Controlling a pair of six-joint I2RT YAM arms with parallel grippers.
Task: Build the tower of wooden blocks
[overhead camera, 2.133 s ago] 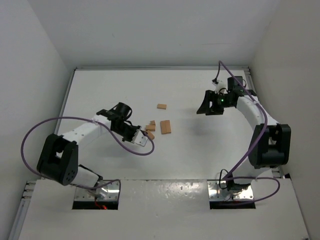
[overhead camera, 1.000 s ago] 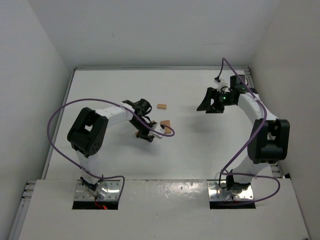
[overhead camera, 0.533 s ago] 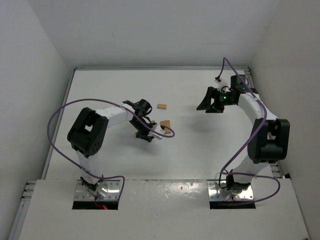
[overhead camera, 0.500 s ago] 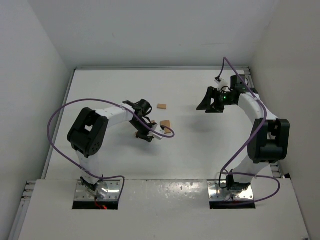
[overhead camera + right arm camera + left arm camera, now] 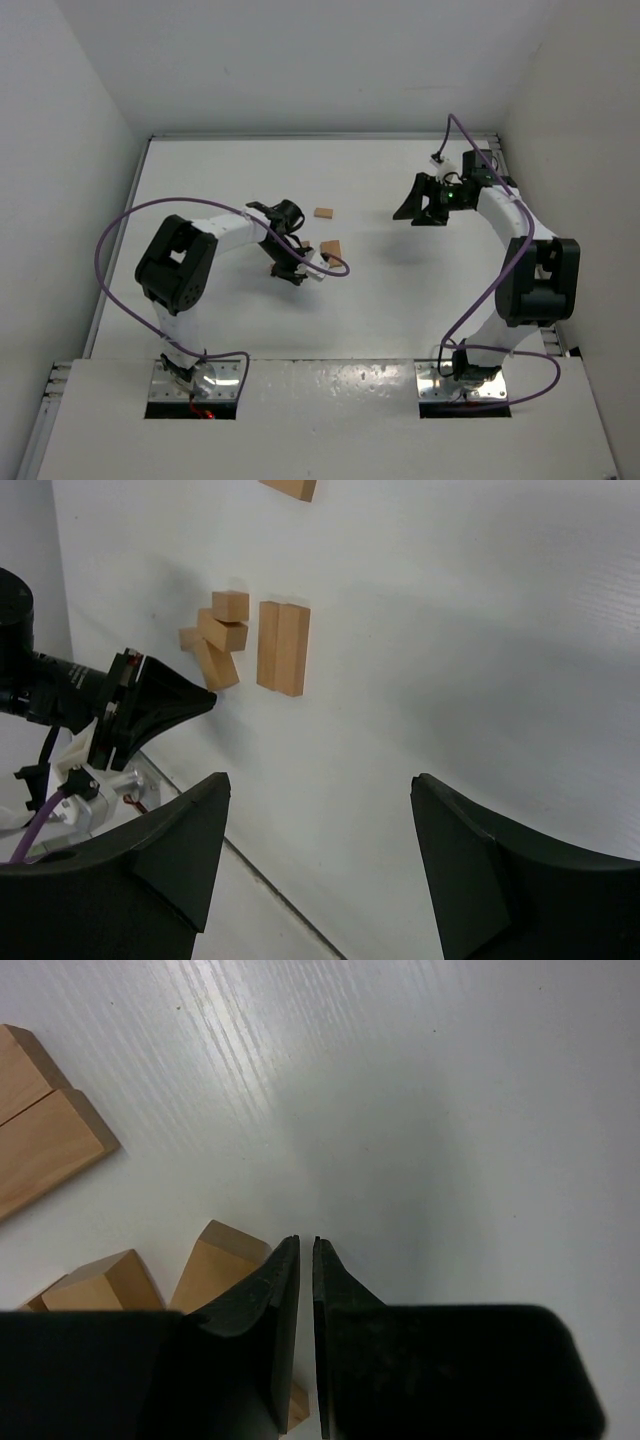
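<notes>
Several tan wood blocks lie flat on the white table. Two long ones [image 5: 283,647] lie side by side, with a loose cluster of small ones [image 5: 222,632] beside them. One block [image 5: 323,213] lies apart, farther back. My left gripper [image 5: 306,1242] is shut with nothing between its fingers, low over the table. Its tips are right beside a small block [image 5: 222,1265] of the cluster. From above, the left gripper [image 5: 297,262] covers most of that cluster. My right gripper [image 5: 320,780] is open and empty, well off to the right [image 5: 418,218]. No tower shows in any view.
White walls close the table [image 5: 400,300] in at the back and both sides. The left arm's purple cable [image 5: 335,266] loops beside the long blocks. A raised metal strip [image 5: 330,390] with both arm bases runs along the near edge.
The left arm swung right and brought its shut gripper down over the small blocks, then stayed still. The right jaws have opened a little wider.
</notes>
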